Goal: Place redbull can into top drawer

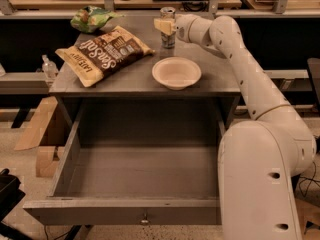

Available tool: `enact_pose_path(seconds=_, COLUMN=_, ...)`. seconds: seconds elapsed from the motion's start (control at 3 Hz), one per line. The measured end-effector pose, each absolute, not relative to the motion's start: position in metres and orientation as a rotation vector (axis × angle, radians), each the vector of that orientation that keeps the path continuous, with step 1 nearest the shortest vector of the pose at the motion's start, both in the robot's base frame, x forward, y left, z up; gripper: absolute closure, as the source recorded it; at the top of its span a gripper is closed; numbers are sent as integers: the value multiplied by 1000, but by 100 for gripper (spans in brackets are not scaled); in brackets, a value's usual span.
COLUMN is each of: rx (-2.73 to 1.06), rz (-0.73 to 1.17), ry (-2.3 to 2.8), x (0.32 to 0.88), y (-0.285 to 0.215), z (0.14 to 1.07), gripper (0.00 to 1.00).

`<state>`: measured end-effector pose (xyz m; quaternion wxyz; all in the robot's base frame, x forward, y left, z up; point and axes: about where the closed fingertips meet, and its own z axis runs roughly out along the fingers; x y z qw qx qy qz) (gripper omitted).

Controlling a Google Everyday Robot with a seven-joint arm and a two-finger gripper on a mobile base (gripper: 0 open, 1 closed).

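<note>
At the table's (125, 81) rear, the gripper (161, 26) is against the redbull can (168, 40)

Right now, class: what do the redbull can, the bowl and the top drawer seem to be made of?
Redbull can: metal, shiny rim. Bowl: likely paper, matte off-white. Top drawer: seemingly painted wood, flat grey boards. End effector sits at the can.

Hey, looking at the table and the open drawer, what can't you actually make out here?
Camera view only:
- redbull can: its middle is covered by the gripper near the table's back edge; contact between them is unclear.
- top drawer: its right inner wall is hidden behind the robot's base.
- green bag: its lettering cannot be read.
</note>
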<state>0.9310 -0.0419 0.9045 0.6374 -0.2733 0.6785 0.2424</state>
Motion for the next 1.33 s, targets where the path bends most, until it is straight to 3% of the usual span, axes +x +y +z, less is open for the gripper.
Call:
enact_pose_path(seconds=0.33, rx=-627, rz=557, ry=1550, x=931, y=-38, z=903, gripper=86)
enact_pose_path(seconds=0.67, rx=-647, rz=559, ry=1554, x=930, y=-31, z=910, gripper=100)
enact_pose_path(seconds=1.33, rx=-711, rz=610, ry=1522, x=886, y=-13, z=961, gripper=100)
